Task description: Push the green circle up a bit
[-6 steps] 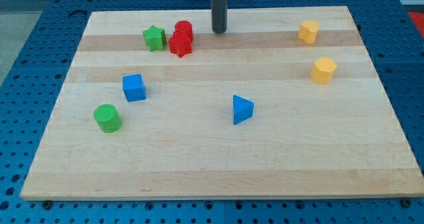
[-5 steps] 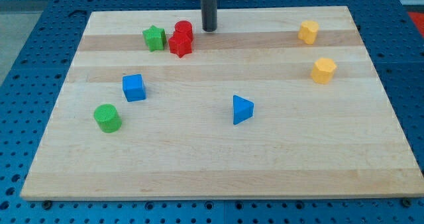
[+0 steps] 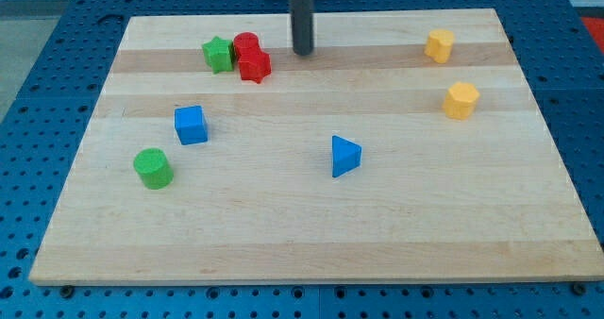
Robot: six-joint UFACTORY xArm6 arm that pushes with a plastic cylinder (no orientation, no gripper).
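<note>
1 green circle [image 3: 152, 167] sits far from my tip [image 3: 302, 52].

The surface [image 3: 311, 215] is pale wood with long straight grain in light and darker bands, smooth and matt. It lies on a blue base [image 3: 38, 92] dotted with rows of small holes, with a dull sheen like painted metal or plastic. My rod is dark and smooth with a faint satin shine down to my tip [image 3: 302, 52]. The green circle [image 3: 152, 168] and the blue triangle [image 3: 344, 156] look like matt plastic with finely ribbed faces.
</note>
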